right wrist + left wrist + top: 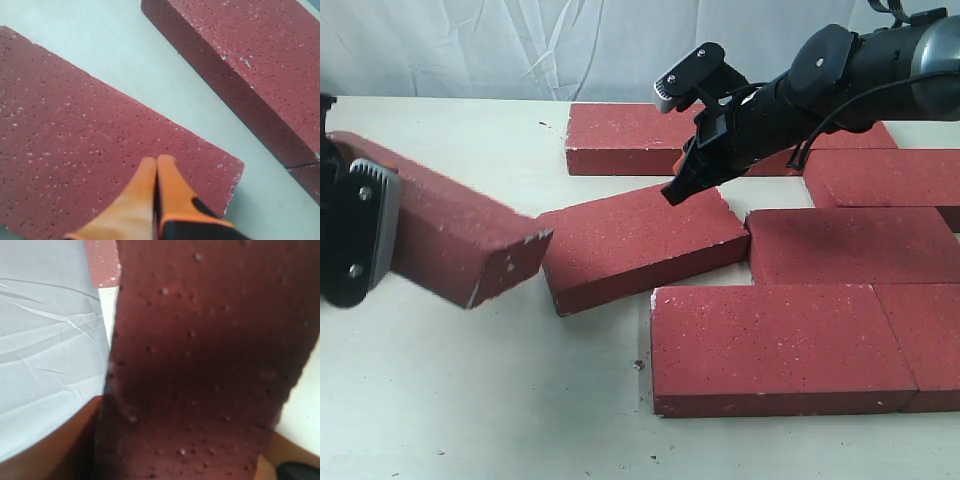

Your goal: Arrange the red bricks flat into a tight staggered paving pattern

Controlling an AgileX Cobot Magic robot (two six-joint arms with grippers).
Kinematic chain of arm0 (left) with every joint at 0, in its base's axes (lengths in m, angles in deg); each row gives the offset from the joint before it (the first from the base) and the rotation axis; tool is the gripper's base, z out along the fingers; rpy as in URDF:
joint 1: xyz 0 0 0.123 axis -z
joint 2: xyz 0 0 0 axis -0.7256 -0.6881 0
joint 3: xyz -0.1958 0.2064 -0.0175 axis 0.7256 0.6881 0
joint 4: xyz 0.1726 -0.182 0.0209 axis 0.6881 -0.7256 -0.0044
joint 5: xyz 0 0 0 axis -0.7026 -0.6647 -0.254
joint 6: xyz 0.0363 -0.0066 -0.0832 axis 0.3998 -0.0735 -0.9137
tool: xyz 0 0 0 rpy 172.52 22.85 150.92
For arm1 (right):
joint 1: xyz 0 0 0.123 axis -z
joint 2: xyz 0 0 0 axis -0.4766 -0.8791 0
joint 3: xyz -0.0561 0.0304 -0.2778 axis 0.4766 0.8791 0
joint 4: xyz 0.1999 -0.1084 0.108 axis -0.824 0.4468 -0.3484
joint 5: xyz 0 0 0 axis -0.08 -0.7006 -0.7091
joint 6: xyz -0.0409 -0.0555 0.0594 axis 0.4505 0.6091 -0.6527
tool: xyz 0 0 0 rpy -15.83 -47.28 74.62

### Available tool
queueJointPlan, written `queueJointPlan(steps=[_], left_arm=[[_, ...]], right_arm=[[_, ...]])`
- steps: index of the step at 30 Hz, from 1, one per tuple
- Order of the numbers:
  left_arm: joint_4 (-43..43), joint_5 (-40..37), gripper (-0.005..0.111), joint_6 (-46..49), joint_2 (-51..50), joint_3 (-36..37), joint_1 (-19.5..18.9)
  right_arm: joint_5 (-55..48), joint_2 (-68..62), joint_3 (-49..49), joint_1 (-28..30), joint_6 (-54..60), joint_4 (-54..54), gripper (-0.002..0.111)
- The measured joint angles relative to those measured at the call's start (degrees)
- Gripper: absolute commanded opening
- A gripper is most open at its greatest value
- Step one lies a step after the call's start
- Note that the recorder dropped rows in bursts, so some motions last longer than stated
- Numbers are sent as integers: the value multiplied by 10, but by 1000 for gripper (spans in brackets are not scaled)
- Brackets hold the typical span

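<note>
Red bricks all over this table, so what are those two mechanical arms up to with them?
They are laying paving. The left tool grips a lifted brick, tilted above the table. The right tool, shut, has its tips at the far edge of the skewed brick in the middle, seemingly to nudge it. The laid bricks sit flat in rows on the right.

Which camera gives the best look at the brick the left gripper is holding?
The exterior view: the held brick shows nearly whole, tilted, in the left gripper. The left wrist view shows only a blurred close-up of its face; the right wrist view misses it.
</note>
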State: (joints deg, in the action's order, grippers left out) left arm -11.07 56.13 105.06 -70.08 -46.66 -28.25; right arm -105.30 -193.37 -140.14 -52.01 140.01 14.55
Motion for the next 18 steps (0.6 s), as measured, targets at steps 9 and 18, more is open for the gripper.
queueJointPlan(steps=[9,18], left_arm=[[-11,15,4,0,35,56,0],[-20,-6,38,0,-4,56,0]], right_arm=[[0,0,0,0,0,-3,-1],[1,-17,0,0,0,-4,-1]])
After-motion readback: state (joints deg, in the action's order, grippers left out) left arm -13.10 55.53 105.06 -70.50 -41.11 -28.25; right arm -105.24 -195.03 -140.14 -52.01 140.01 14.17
